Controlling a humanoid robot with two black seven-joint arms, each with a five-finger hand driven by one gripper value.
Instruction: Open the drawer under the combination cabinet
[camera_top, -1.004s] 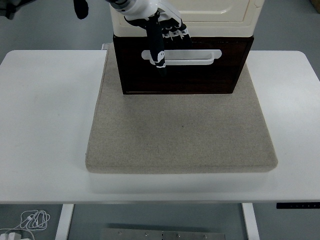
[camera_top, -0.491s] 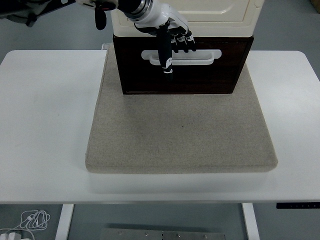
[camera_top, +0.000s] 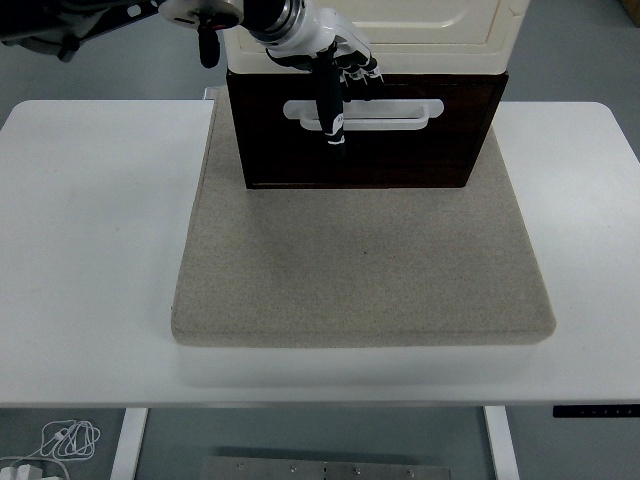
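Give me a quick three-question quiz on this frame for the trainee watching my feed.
1. True or false: the left hand is at the white handle of the dark drawer.
2. What does the cabinet stand on? A) bare table B) grey mat C) a tray
3. Fill in: the right arm is ____ in this view.

Key:
1. True; one finger hangs down across the handle.
2. B, the grey mat, which lies on the white table.
3. Not visible.

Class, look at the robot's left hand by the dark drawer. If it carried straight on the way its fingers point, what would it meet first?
Probably the white handle on the drawer: the left hand points down across it, one finger already overlapping it. Depth is unclear.
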